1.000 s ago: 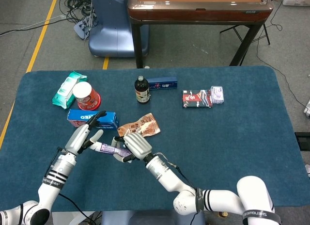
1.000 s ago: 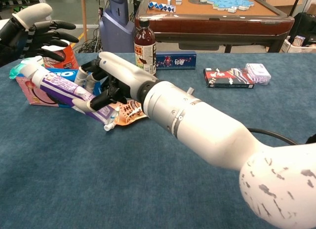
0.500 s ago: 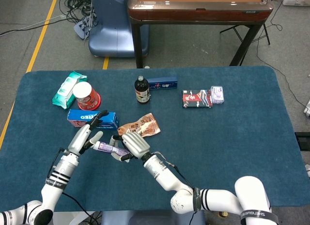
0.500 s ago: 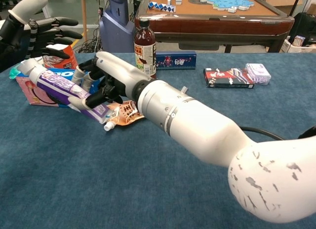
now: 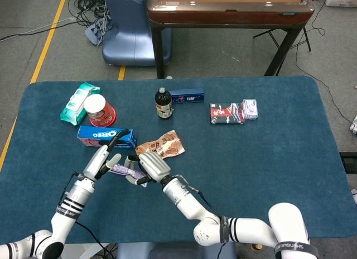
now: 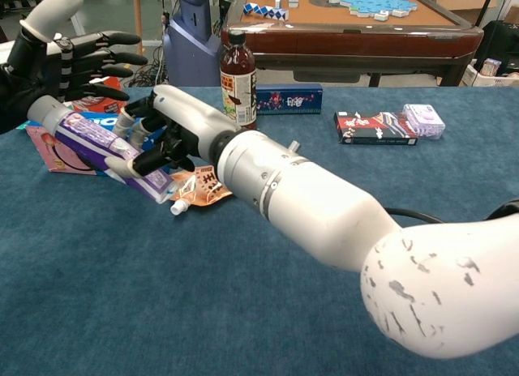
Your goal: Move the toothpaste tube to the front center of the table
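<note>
Purple and white, the toothpaste tube [image 5: 124,170] lies gripped in the right robot hand [image 5: 149,166] at the bench's [image 5: 268,158] near left. Beside it the left robot hand [image 5: 104,158] is spread, holding nothing. From the chest, the tube [image 6: 101,144] sits lifted in the right robot hand [image 6: 166,133], before an Oreo box [image 6: 57,149].
</note>
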`<action>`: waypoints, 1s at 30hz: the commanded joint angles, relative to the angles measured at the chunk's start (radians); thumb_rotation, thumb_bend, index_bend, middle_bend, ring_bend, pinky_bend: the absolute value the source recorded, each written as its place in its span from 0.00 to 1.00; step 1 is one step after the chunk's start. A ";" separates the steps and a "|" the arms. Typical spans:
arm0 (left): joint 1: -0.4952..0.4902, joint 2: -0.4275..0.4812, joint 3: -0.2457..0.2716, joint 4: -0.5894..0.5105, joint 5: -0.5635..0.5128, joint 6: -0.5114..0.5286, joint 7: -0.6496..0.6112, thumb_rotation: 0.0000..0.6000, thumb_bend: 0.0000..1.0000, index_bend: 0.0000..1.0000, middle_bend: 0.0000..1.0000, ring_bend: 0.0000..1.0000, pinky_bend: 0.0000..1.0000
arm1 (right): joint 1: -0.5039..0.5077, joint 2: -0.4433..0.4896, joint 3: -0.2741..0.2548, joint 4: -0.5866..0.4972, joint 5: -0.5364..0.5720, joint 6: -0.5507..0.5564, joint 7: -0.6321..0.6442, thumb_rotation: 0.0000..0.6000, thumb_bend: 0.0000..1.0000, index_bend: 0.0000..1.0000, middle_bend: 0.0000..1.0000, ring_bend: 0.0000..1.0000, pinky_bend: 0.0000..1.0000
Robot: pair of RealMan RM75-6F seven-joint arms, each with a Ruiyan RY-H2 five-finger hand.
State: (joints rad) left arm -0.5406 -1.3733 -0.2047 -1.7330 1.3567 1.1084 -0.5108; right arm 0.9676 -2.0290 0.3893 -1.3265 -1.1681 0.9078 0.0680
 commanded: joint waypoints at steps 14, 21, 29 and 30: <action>0.002 0.021 -0.007 0.006 0.008 0.010 0.000 0.00 0.02 0.00 0.05 0.01 0.11 | -0.002 0.047 -0.006 -0.049 0.042 -0.047 -0.031 1.00 0.97 0.99 0.92 0.80 0.83; 0.021 0.097 0.005 0.008 0.010 0.011 0.024 0.00 0.02 0.00 0.05 0.01 0.11 | 0.014 0.183 -0.057 -0.106 0.065 -0.155 -0.123 1.00 0.97 0.99 0.91 0.80 0.83; 0.051 0.155 0.030 0.008 0.016 0.024 0.052 0.00 0.02 0.00 0.05 0.01 0.10 | 0.033 0.241 -0.123 -0.103 0.077 -0.228 -0.175 1.00 0.97 0.94 0.81 0.68 0.67; 0.054 0.159 0.033 0.007 0.016 0.025 0.057 0.00 0.02 0.00 0.05 0.01 0.10 | 0.036 0.239 -0.133 -0.097 0.074 -0.233 -0.181 1.00 0.95 0.92 0.80 0.67 0.65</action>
State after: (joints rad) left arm -0.4889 -1.2168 -0.1742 -1.7252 1.3724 1.1318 -0.4566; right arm 0.9995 -1.7904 0.2644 -1.4285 -1.0924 0.6809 -0.1068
